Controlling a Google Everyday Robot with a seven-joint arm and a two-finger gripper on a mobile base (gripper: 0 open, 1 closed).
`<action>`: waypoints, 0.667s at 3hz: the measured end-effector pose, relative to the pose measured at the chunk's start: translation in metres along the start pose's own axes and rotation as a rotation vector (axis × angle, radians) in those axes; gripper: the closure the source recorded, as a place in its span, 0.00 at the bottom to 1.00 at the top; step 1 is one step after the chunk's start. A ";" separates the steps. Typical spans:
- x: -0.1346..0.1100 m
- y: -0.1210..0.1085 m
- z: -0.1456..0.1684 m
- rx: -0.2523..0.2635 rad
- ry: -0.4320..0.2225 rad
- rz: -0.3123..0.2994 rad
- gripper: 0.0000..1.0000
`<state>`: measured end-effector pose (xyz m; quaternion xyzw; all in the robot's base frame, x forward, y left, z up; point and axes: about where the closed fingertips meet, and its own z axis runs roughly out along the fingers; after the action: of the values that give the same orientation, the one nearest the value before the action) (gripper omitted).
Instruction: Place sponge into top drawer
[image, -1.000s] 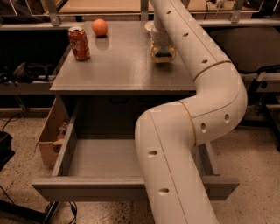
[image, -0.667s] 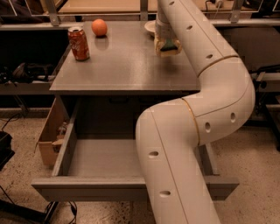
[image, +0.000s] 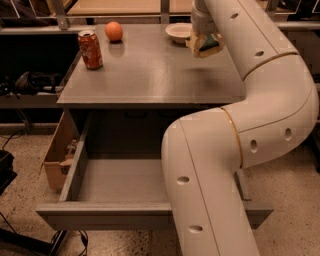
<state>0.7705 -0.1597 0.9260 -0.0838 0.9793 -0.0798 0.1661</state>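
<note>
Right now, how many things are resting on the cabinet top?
3: a red can left, an orange behind it, a white bowl at the back. The gripper holds the sponge above. The arm may hide others.

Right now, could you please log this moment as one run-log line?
gripper: above the grey tabletop, holding green-and-yellow rectangular foam sponge | wide grey top drawer: open, sponge not yet inside
</note>
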 end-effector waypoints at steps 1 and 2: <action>0.022 -0.023 -0.007 0.003 0.040 -0.058 1.00; 0.054 -0.044 -0.008 0.002 0.110 -0.092 1.00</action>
<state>0.7239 -0.2119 0.9254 -0.1241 0.9820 -0.0927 0.1084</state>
